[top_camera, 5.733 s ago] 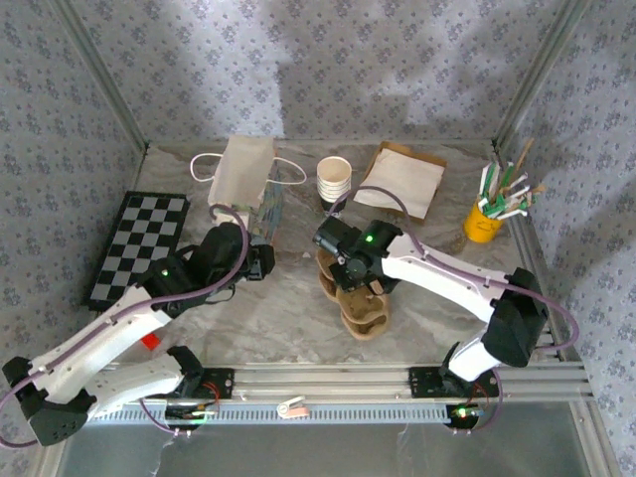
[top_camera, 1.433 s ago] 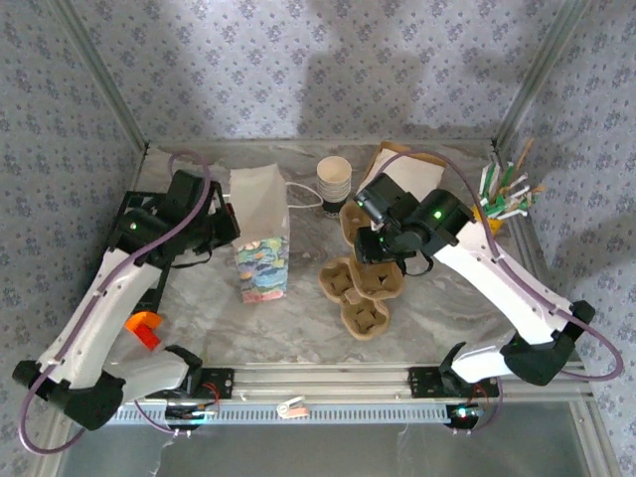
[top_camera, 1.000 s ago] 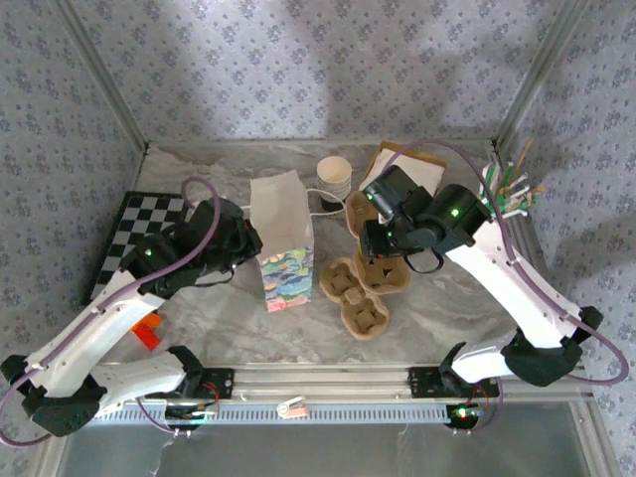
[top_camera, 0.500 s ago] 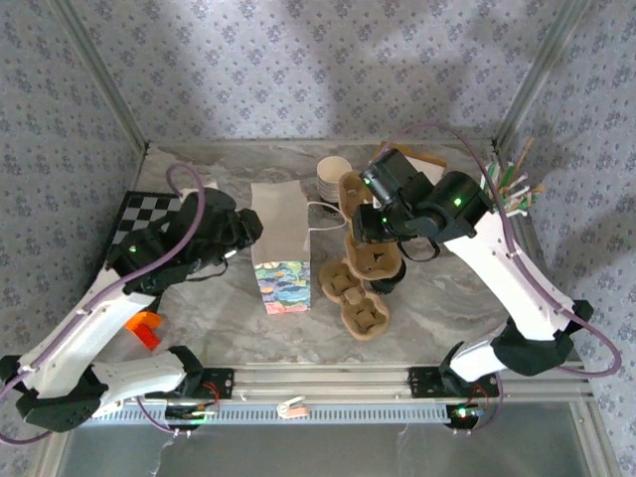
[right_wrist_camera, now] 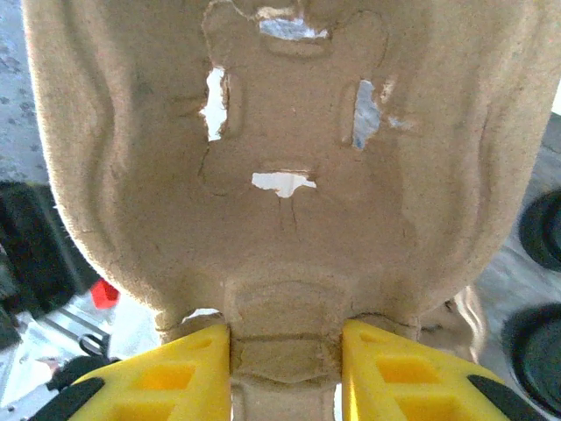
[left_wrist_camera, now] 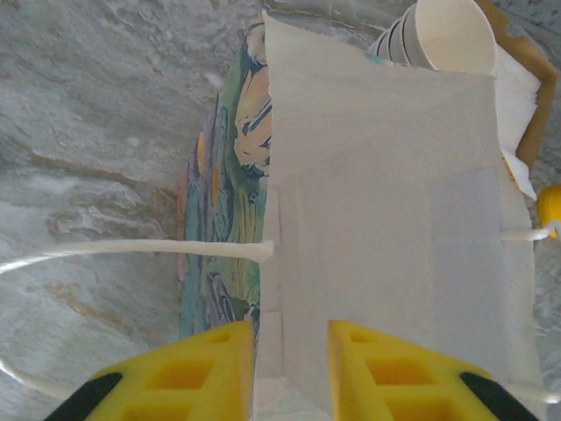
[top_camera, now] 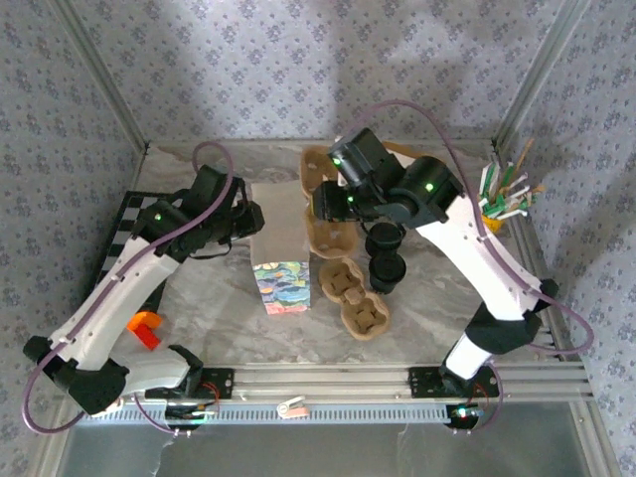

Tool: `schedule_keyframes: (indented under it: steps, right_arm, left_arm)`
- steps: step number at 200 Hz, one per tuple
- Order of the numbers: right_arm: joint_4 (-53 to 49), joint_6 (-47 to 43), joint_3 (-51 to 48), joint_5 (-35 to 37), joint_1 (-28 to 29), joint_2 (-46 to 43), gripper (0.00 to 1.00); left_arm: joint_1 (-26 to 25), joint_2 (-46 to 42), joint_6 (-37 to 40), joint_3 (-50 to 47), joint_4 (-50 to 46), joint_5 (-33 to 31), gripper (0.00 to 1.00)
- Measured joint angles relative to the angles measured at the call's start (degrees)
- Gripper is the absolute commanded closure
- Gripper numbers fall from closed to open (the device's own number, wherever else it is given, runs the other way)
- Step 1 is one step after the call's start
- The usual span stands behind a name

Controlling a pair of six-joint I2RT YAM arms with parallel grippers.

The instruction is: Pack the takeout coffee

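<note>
Two arms are working over the tabletop (top_camera: 437,313) in the top view. The left gripper (top_camera: 250,217) is sitting against the left side of the white paper bag (top_camera: 283,234). The bag is standing upright a little left of the tabletop's middle, its colourful panel facing the near edge. The right gripper (top_camera: 333,204) is holding a pulp cup carrier (top_camera: 320,237) on edge just right of the bag's top. A second cup carrier (top_camera: 356,298) is lying flat nearer the near edge. Two dark round things (top_camera: 386,270) are sitting just right of both; I cannot tell what they are. A yellow cup of stirrers (top_camera: 483,225) is standing by the right edge, and a checkerboard (top_camera: 124,234) is lying along the left edge.

From the left wrist, I am looking along the bag's white face. The left gripper (left_wrist_camera: 291,338) is standing slightly spread, its yellow fingers (left_wrist_camera: 202,364) straddling the bag's edge with a gap showing. A stack of paper cups (left_wrist_camera: 451,35) is showing past the bag's far corner.

From the right wrist, the right gripper (right_wrist_camera: 285,346) is pinching the narrow bridge between the carrier's two cup wells, the carrier's moulded face filling my view.
</note>
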Motion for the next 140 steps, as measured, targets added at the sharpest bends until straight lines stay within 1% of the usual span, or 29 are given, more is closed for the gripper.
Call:
schedule_keyframes:
  steps: [18,64,106,140]
  right_arm:
    - [1.68,1.05,2.23,-0.24,0.39,2.78,0.67]
    - [5.81,3.98,4.15,-0.83,1.53,7.10,0.67]
    - [7.96,5.97,5.46,-0.13,3.23,10.51,0.67]
    - [8.35,7.06,5.53,1.84,3.93,13.00,0.67]
  left_arm:
    - [0.74,0.00,0.85,-0.26,0.42,0.50,0.89]
    - [1.14,-0.35,0.52,-2.38,1.18,0.61,1.00]
    - [1.16,-2.73,-0.90,-3.96,2.36,0.59,1.00]
    - [1.16,-5.14,-2.12,-4.57,2.43,0.39,1.00]
